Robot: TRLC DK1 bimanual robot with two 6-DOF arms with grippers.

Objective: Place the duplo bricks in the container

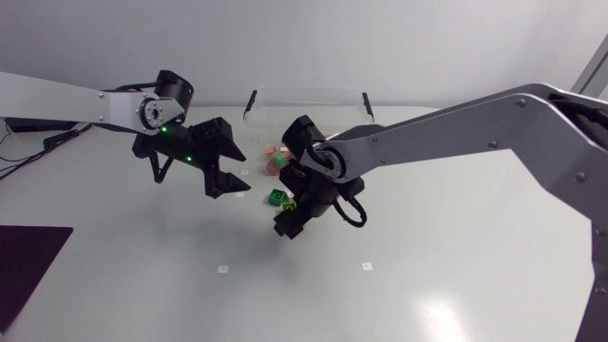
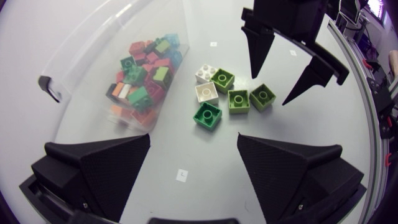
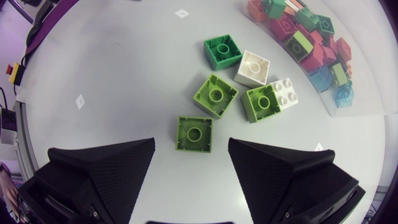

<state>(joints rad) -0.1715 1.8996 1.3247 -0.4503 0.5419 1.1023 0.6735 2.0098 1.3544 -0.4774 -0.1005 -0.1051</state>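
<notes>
Several loose duplo bricks lie on the white table beside a clear container (image 1: 304, 93): a dark green one (image 2: 208, 115), two white ones (image 2: 206, 93) and three lime ones (image 2: 238, 101). The container (image 2: 106, 37) holds a pile of mixed coloured bricks (image 2: 143, 74). My right gripper (image 1: 288, 220) hangs open just above the loose bricks, with one lime brick (image 3: 194, 134) lying just ahead of its spread fingertips and untouched. My left gripper (image 1: 237, 173) is open and empty, off to the left of the group, pointing at it. The left wrist view shows the right gripper (image 2: 271, 89) over the outermost lime brick (image 2: 262, 97).
The container has black handles (image 2: 46, 87) at its ends and stands at the back of the table. A dark mat (image 1: 28, 261) lies at the front left corner. Small white markers (image 1: 222, 270) dot the tabletop.
</notes>
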